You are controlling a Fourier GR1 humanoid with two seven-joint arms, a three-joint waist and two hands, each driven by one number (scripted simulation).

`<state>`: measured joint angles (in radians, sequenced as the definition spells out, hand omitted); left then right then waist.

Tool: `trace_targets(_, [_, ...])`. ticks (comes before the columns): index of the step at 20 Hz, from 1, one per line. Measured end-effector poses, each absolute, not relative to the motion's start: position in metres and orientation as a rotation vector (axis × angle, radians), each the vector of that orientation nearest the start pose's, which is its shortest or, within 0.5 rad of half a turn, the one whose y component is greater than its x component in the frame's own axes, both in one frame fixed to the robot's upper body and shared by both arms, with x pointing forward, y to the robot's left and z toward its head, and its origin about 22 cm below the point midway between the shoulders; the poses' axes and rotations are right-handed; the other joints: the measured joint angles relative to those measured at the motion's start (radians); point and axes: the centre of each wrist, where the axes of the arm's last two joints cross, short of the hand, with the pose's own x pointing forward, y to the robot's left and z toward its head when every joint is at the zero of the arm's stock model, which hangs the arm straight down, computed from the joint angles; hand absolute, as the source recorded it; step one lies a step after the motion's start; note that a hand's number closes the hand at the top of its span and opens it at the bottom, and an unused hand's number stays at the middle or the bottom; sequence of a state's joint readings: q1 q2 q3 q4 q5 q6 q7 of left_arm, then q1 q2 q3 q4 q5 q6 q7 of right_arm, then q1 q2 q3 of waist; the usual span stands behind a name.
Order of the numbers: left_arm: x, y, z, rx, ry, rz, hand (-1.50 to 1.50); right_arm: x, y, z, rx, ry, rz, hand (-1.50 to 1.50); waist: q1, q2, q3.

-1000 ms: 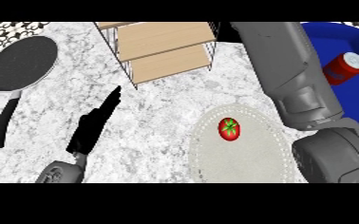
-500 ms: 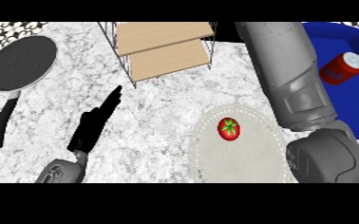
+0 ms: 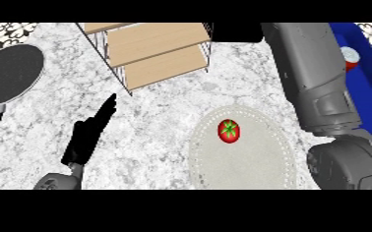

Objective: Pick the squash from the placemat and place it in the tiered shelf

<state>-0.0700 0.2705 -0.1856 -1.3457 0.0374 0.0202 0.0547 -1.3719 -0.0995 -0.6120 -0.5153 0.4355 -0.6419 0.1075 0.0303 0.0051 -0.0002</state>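
Squash [image 3: 229, 130]: small, round, red with a green stem, more like a tomato; lies on the pale oval placemat [image 3: 251, 169].
Tiered shelf [image 3: 156, 51]: wooden, far.
Left hand [image 3: 88, 135]: fingers straight, open.
Right hand: fingers unseen, cannot tell.

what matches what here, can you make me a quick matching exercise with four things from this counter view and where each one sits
Things:
1. red squash
2. tiered shelf
3. left hand
4. blue tray

Places:
A. far right edge, behind the grey forearm
B. lower left, fingers straight, over the bare counter
C. on the round placemat
D. top centre of the counter

Pairs: 1-C, 2-D, 3-B, 4-A
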Motion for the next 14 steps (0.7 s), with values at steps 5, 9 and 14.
trace_targets(5, [0.243,0.265,-0.034,0.108,-1.312,-0.286,0.00,0.474,-0.207,0.214,-0.547,-1.633,-0.385,-1.50,-0.027,-0.007,0.000])
trace_targets(9, [0.235,0.275,-0.038,0.123,-1.304,-0.271,0.00,0.462,-0.253,0.204,-0.546,-1.649,-0.341,-1.50,-0.040,-0.011,0.000])
trace_targets(14, [0.236,0.268,-0.041,0.118,-1.304,-0.272,0.00,0.440,-0.300,0.196,-0.542,-1.676,-0.269,-1.50,-0.044,-0.011,0.000])
